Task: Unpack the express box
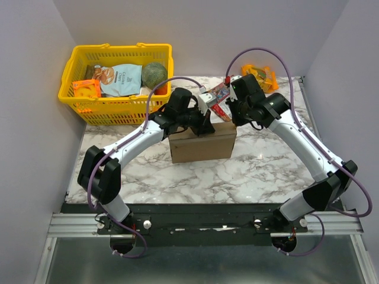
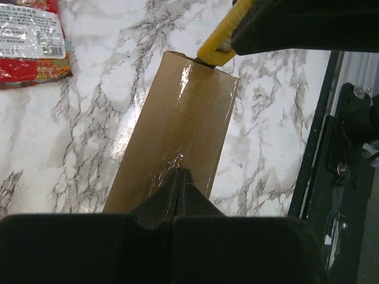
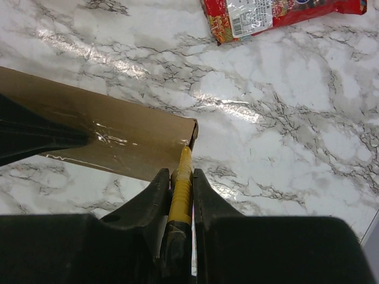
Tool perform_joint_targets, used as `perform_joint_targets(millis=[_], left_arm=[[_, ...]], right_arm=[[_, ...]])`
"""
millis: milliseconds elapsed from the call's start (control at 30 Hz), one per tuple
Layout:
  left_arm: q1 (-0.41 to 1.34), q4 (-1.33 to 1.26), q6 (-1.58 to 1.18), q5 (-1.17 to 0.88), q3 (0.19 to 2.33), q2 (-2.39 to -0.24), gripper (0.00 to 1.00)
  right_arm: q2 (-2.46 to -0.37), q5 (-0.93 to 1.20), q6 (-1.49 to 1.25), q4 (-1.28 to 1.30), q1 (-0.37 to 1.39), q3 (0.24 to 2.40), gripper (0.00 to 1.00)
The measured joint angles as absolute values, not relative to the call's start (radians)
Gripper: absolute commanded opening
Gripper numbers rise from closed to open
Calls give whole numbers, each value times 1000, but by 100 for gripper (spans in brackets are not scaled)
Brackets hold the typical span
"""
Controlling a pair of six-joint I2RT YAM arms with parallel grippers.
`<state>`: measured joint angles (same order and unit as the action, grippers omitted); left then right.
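The express box (image 1: 201, 147), plain brown cardboard with clear tape on top, stands on its long edge mid-table. My left gripper (image 1: 205, 125) is shut and empty, with its fingertips pressed on the box's taped top edge (image 2: 177, 118) in the left wrist view (image 2: 180, 173). My right gripper (image 1: 229, 112) is shut on a yellow utility knife (image 3: 186, 155), and the knife's tip touches the right end corner of the box (image 3: 118, 139). The knife also shows in the left wrist view (image 2: 218, 48) at the far end of the box.
A yellow plastic basket (image 1: 77, 97) with snack bags and a green round thing stands at the back left. A red snack packet (image 1: 216, 97) lies just behind the box and shows in the right wrist view (image 3: 278, 13). An orange packet (image 1: 260, 74) lies at the back right.
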<state>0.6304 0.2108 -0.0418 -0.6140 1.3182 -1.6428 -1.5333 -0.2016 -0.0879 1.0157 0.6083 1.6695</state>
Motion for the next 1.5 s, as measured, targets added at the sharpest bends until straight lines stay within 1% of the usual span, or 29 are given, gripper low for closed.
perform_joint_targets(millis=[267, 567, 767, 967, 1067, 1100, 1167, 1200, 1333, 1400, 1500], left_arm=[[635, 192, -88, -500, 1337, -1652, 0], [634, 137, -92, -453, 1354, -1685, 0], [629, 139, -72, -445, 1354, -1684, 0], [563, 191, -42, -497, 1354, -1657, 0], [501, 222, -30, -517, 1354, -1628, 18], [479, 226, -19, -519, 1353, -1613, 28], [440, 225, -6, -519, 1354, -1587, 35], [421, 224, 3, -517, 1356, -1572, 38], [406, 224, 31, -487, 1417, -1582, 39], [409, 220, 37, -467, 1468, -1618, 40], [415, 215, 36, -433, 1572, -1705, 44]], right_arm=[[-1550, -215, -85, 1015, 609, 1700, 0], [-1488, -103, -90, 1036, 635, 1682, 0], [-1514, -42, -90, 1015, 647, 1686, 0], [-1541, -30, -89, 1002, 648, 1705, 0], [-1541, -30, -85, 1000, 648, 1705, 0], [-1541, -31, -84, 1000, 648, 1705, 0], [-1541, -31, -78, 999, 649, 1704, 0], [-1541, -31, -76, 997, 649, 1702, 0], [-1528, -31, -66, 981, 649, 1684, 0], [-1519, -32, -59, 971, 649, 1671, 0], [-1496, -35, -50, 946, 649, 1639, 0]])
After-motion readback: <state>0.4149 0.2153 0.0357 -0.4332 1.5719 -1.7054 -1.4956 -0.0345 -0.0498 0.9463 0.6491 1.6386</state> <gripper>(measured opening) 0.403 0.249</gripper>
